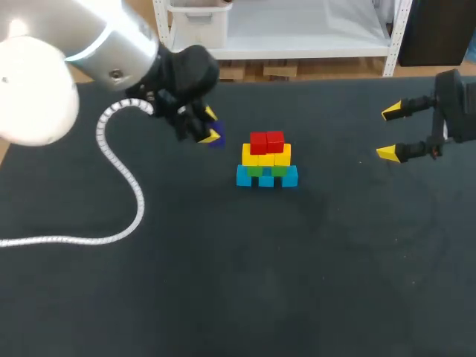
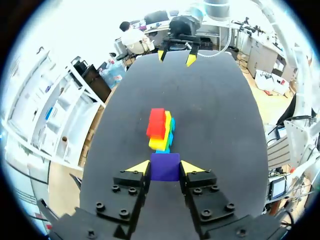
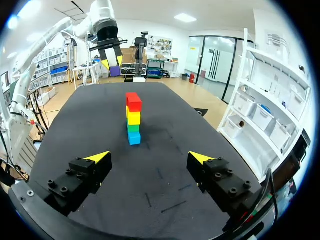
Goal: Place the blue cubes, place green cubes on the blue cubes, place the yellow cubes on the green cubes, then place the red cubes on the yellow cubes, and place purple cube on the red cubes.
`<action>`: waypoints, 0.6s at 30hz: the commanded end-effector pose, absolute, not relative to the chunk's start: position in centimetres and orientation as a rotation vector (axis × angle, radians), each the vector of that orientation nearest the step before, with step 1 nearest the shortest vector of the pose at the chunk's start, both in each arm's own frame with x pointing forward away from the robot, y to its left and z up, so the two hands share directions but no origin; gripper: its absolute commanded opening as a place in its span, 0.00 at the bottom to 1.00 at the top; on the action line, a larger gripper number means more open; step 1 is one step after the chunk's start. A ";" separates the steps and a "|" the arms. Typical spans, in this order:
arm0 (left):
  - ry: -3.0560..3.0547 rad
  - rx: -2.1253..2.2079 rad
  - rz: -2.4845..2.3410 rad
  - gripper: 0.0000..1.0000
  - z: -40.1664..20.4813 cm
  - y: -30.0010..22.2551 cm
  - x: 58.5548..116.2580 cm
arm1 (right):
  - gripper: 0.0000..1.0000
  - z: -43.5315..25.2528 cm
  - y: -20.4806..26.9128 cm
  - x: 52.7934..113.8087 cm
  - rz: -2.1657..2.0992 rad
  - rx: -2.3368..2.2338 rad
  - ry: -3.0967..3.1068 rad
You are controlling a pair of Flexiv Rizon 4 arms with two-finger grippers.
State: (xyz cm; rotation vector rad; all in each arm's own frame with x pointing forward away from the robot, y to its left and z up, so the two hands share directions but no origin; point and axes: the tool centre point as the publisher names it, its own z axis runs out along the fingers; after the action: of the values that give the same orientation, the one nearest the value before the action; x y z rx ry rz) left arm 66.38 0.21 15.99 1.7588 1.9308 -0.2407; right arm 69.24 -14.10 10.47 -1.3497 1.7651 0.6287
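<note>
Evidently the last step is in hand: blue cubes [image 1: 266,178], green cubes [image 1: 255,171], yellow cubes [image 1: 266,157] and red cubes [image 1: 267,141] already stand stacked near the middle of the tabletop [image 1: 223,282], and only the purple cube [image 2: 165,166] is off the pile. The left claw [image 1: 212,125] pinches it from two sides at about ten o'clock from the stack in the head view, seemingly lifted off the surface. The right claw [image 1: 389,132] hangs spread and empty out at three o'clock, well apart. Next, I judge, the left arm must carry the cube toward three o'clock, centre it above the red cubes, lower it until it rests on them, then let go gently. The pile is narrow and a nudge could topple it.
</note>
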 end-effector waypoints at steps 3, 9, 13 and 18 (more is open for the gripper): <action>1.894 1.828 -0.275 0.00 15.2 -4.2 68.4 | 1.00 10.4 -14.1 69.3 0.630 -1.349 1.763; 1.856 1.861 -0.292 0.00 15.2 -6.9 69.0 | 1.00 10.4 -14.1 69.3 0.630 -1.349 1.763; 1.847 1.875 -0.298 0.00 14.8 -7.8 69.3 | 1.00 10.4 -14.1 69.3 0.630 -1.349 1.763; 1.850 1.879 -0.310 0.00 14.2 -8.3 69.7 | 1.00 10.4 -14.1 69.3 0.630 -1.349 1.763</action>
State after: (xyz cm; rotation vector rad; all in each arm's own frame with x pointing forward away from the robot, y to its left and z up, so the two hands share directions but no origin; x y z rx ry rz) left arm 68.98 -7.82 14.51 1.8704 1.8478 -0.3058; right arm 69.25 -14.10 10.47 -1.3497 1.7650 0.6288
